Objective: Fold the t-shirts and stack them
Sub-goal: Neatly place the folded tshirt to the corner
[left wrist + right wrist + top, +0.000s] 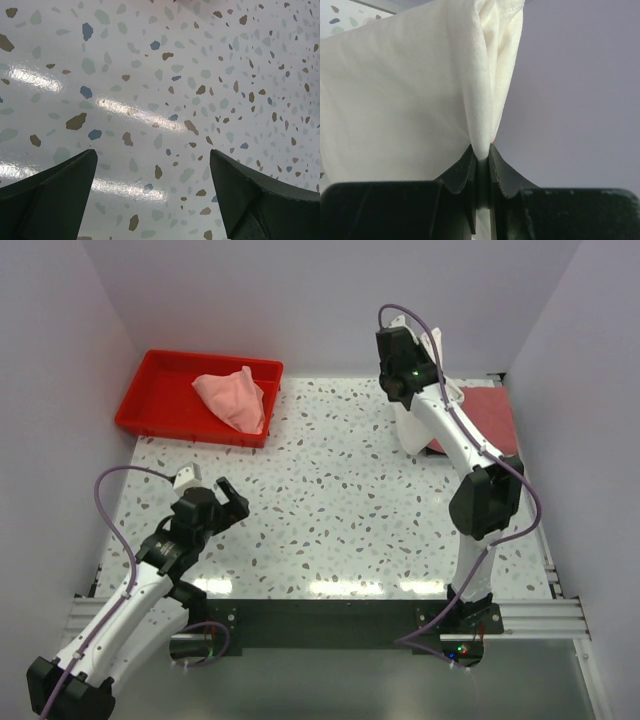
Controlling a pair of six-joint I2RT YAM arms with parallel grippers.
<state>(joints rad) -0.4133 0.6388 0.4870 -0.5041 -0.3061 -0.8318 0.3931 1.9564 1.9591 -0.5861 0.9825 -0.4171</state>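
My right gripper (pixel 481 152) is shut on a pinched fold of the white t-shirt (pixel 410 100) and holds it up at the back right, so the cloth hangs down to the table (pixel 415 430). Its chest print is hidden. The right gripper (pixel 430 348) is high, by the back wall. The dusty-red t-shirt (pixel 485 415) lies flat at the back right, behind the hanging white one. The pale pink t-shirt (pixel 235 398) lies crumpled in the red tray. My left gripper (pixel 225 502) is open and empty over bare table at the front left; it also shows in the left wrist view (pixel 152 155).
The red plastic tray (pixel 160 395) stands at the back left. Lilac walls close in the left, back and right sides. The speckled tabletop (pixel 340 500) lies between the arms. The metal rail (pixel 330 615) with the arm bases runs along the front edge.
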